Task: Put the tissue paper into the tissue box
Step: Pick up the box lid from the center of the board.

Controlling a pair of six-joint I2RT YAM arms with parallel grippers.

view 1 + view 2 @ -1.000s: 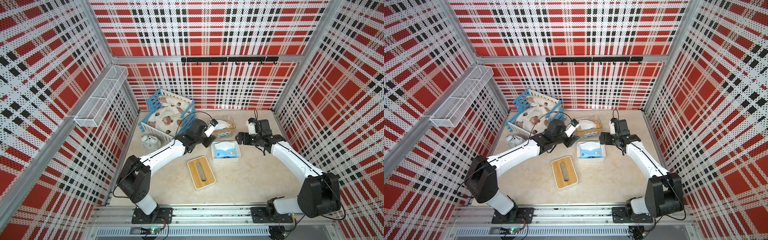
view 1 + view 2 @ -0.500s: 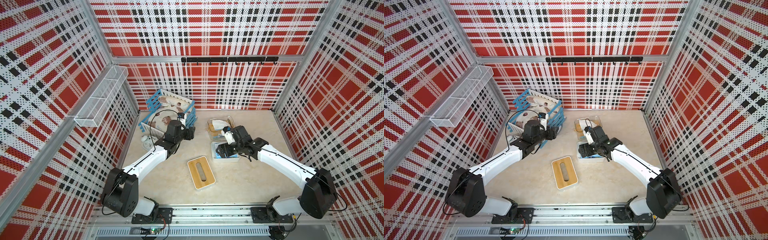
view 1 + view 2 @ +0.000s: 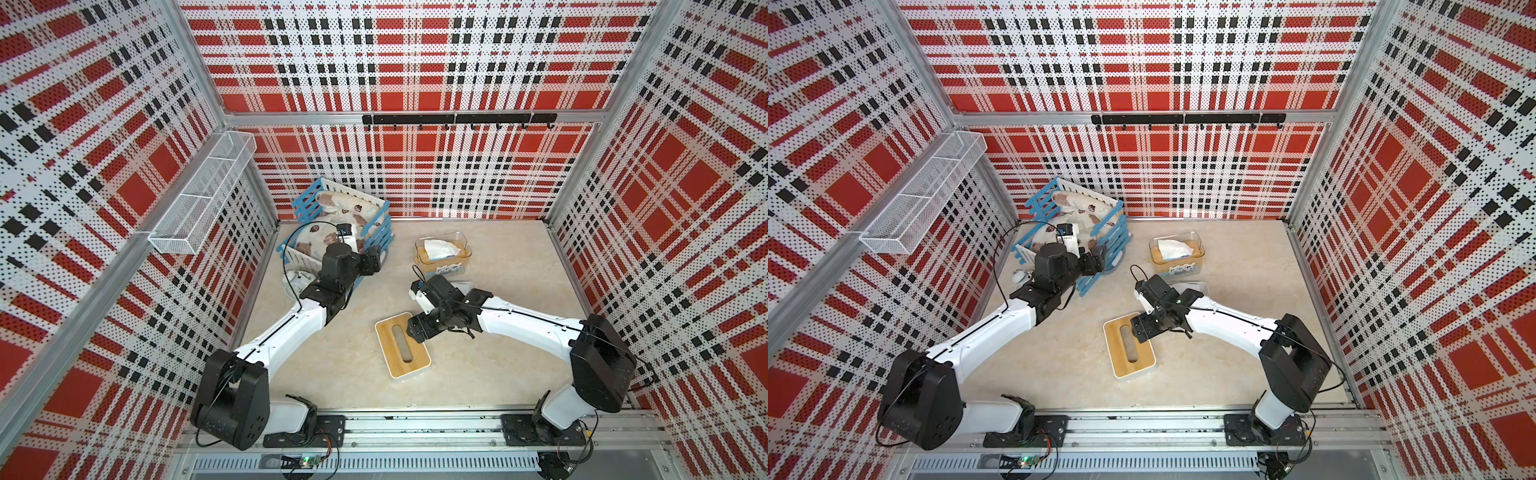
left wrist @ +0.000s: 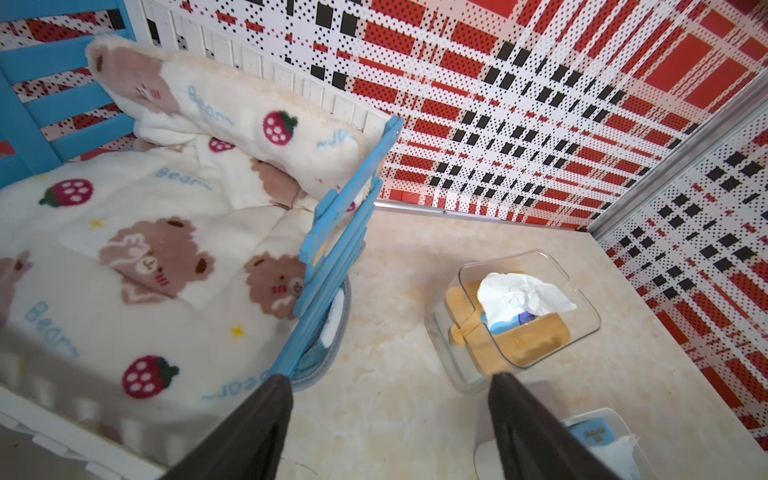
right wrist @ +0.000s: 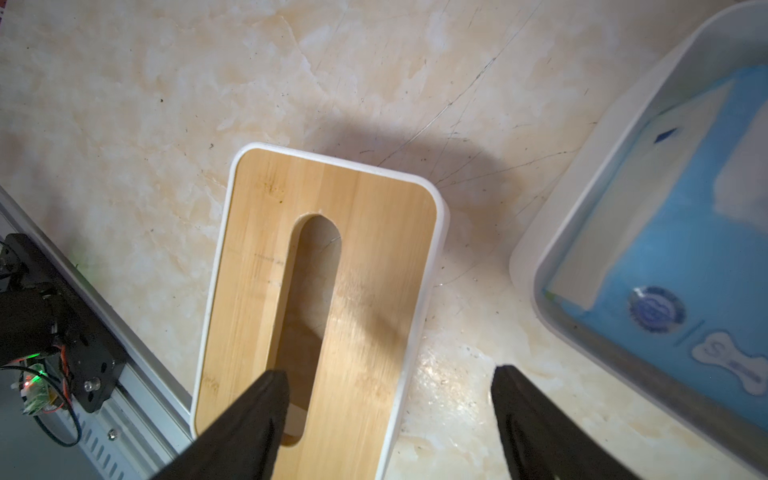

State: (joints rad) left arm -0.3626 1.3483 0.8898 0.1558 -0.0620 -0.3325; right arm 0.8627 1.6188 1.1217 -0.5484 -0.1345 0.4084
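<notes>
"Over the lid (image 3: 386,338), right gripper (image 5: 388,374) — which step is this?"

"Closing, by my reading. The tissue pack (image 5: 648,232) already lies in the open-topped white box (image 5: 582,174), just beside the lid. What remains, apparently, is to seat the lid on it."

"State of the jaws?"

"Wide apart and empty. One finger hangs above the slot end, the other past the lid's long edge, over bare table (image 5: 124,104). The right arm (image 3: 519,328) reaches in low with its wrist bent down, and it hides most of the box in both top views."

"What does the next move call for?"

"A descent until the fingers straddle the lid, then a firm pinch on its rim, a lift and a level carry to the box — corners aligned, or it may sit askew."

"And the left gripper (image 4: 386,378)?"

"Also wide and empty, held beside the crib (image 4: 345,224) and pointing toward the clear box (image 4: 519,266)."
</notes>
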